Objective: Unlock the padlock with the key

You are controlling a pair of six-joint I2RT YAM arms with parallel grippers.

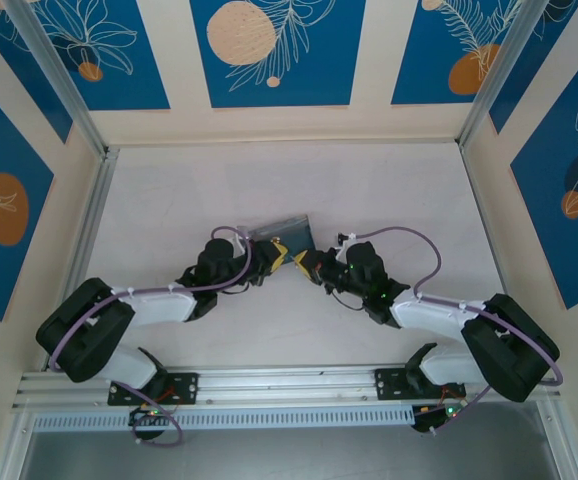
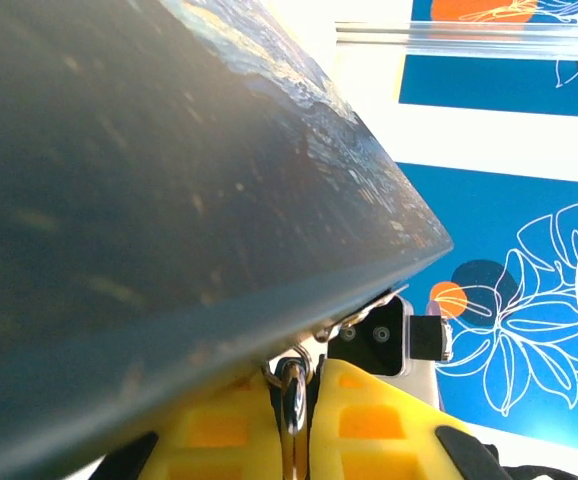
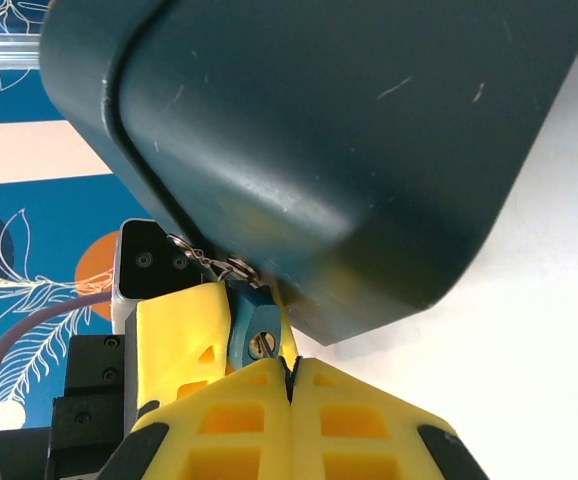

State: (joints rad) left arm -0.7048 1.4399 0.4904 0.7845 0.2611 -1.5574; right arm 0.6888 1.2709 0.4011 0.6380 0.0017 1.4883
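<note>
Top external view: both arms lie low over the desk (image 1: 369, 190). The left reaches in from 8 o'clock and the right from 4 o'clock, elbows out and wrists converging at centre. The left gripper (image 1: 277, 248) and right gripper (image 1: 300, 262) meet almost tip to tip at the 6 o'clock edge of a dark tin (image 1: 291, 228) that sits askew.

Left wrist view: the tin's dark side slants across the top. Just under its edge, the left gripper's yellow fingers (image 2: 219, 430) pinch a small metal loop, the shackle of the padlock (image 2: 291, 392).

Right wrist view: the padlock's small dark body sits between the left gripper's fingers, below the tin's corner. A fine chain (image 3: 201, 256) leaves its loop toward 10 o'clock. The right gripper's fingers are pressed together, tips just under the padlock. Whether the key sits between them I cannot tell.
</note>
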